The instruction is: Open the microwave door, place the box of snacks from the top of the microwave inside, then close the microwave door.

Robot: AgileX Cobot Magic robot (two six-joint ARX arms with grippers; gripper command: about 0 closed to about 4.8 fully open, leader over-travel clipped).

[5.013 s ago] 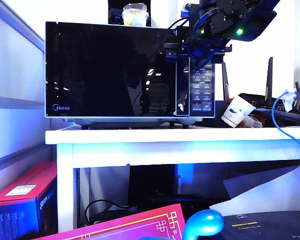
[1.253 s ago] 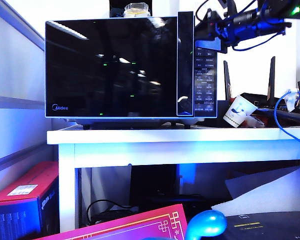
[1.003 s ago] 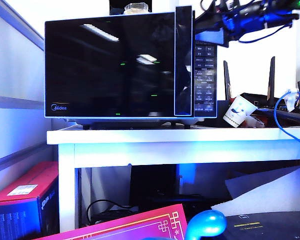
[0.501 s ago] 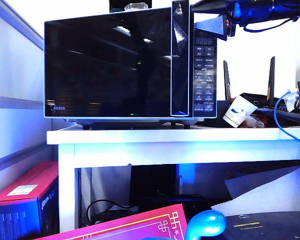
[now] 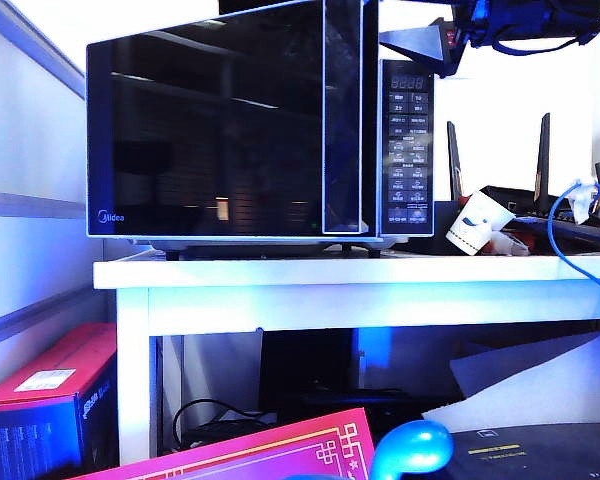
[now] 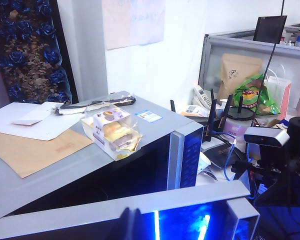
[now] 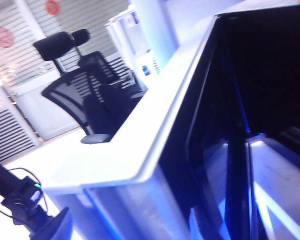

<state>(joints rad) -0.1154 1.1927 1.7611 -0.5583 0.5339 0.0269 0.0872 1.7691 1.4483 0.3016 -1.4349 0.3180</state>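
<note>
The black microwave [image 5: 405, 130] stands on the white table, its glossy microwave door [image 5: 210, 130] swung partly out towards the exterior camera. My right gripper [image 5: 385, 45] is at the top of the door's handle edge, and in the right wrist view that edge [image 7: 140, 220] runs down between the jaws, which are open. The box of snacks [image 6: 115, 132], a clear tub with pale yellow contents, sits on the microwave's roof; the door hides it in the exterior view. My left gripper [image 6: 131, 225] hangs well above the door's top edge [image 6: 190, 197], fingertips together and empty.
A white paper cup [image 5: 477, 222], router antennas [image 5: 540, 150] and a blue cable [image 5: 555, 235] crowd the table [image 5: 360, 272] right of the microwave. Papers and a brown envelope [image 6: 35, 150] lie on its roof beside the snack box. A red box [image 5: 50, 390] sits below.
The door has swung further open, its handle edge moving left towards the camera. My right gripper has followed it and turned at the wrist. The snack box has gone out of the exterior view.
</note>
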